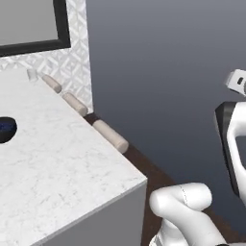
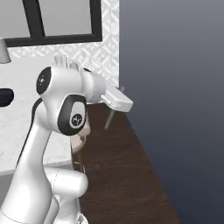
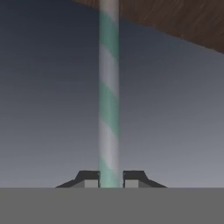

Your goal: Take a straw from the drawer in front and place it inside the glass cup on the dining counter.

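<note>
Up close in the hand view, the gripper [image 3: 110,178] is clenched on a straw [image 3: 109,87], one dark fingertip [image 3: 89,178] pressed to each side of it. Straw: green and white spiral stripes, running straight away from the tips to the far edge of that view. Behind it a plain grey wall [image 3: 52,87], with dark wood floor [image 3: 183,22] across one corner.

Right base view: the arm is bent high, its hand [image 2: 114,98] pointing right and slightly down, out past the desk's end and over the floor [image 2: 127,166]. A thin pale rod (the straw, stripes too faint to read) [image 2: 109,117] slants down-left from the hand, clear of the desk.

Left base view: the desk [image 1: 57,158], white marble with grey veins, fills the left half; its near corner sits just beside the arm's white base link. A dark blue bowl [image 1: 6,129] lies at the left edge, partly cut off. Three beige cylindrical pieces [image 1: 110,135] line the desk's far right edge. At the far corner stands a small pale see-through thing [image 1: 32,74], probably the cup, too small to be sure. Patterned tile [image 1: 72,57] and a black-framed window [image 1: 29,24] back the desk.
</note>
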